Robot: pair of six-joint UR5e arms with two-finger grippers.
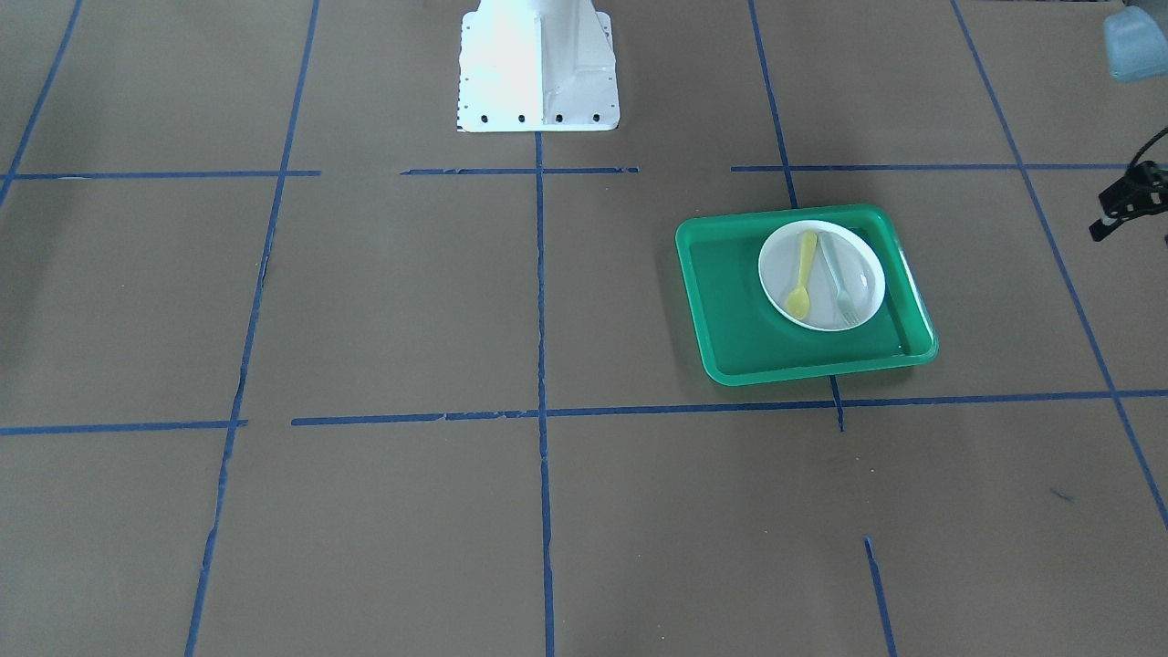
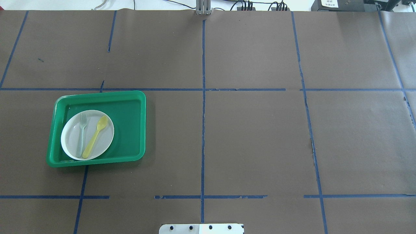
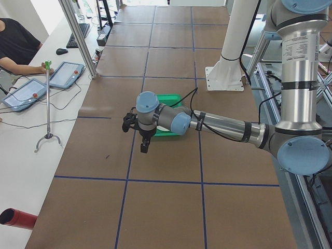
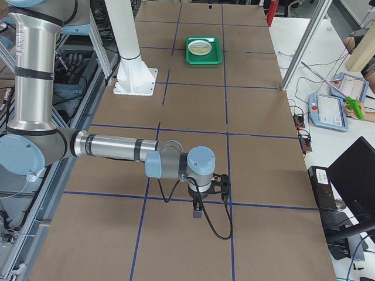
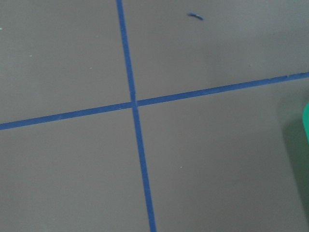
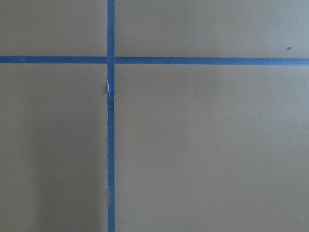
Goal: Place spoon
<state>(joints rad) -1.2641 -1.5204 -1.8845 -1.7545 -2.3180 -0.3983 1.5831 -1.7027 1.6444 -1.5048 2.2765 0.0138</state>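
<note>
The yellow spoon [image 2: 95, 136] lies on the white plate [image 2: 73, 143] beside a pale grey-green fork [image 2: 82, 133], its bowl pointing away from the robot. The plate sits in the green tray [image 2: 130, 113] on the robot's left. The spoon also shows in the front view [image 1: 804, 274]. My left gripper [image 3: 143, 148] hangs above the table, past the tray's outer side, clear of it. My right gripper [image 4: 197, 212] hangs over bare table far from the tray. Neither holds anything that I can see. Both are open.
The brown table [image 2: 253, 136] is marked with blue tape lines. The white robot base [image 1: 538, 68] stands at the table's edge. The left wrist view shows only a sliver of the tray [image 5: 305, 121]. An operator's desk with tablets [image 3: 65, 74] lies beyond the table.
</note>
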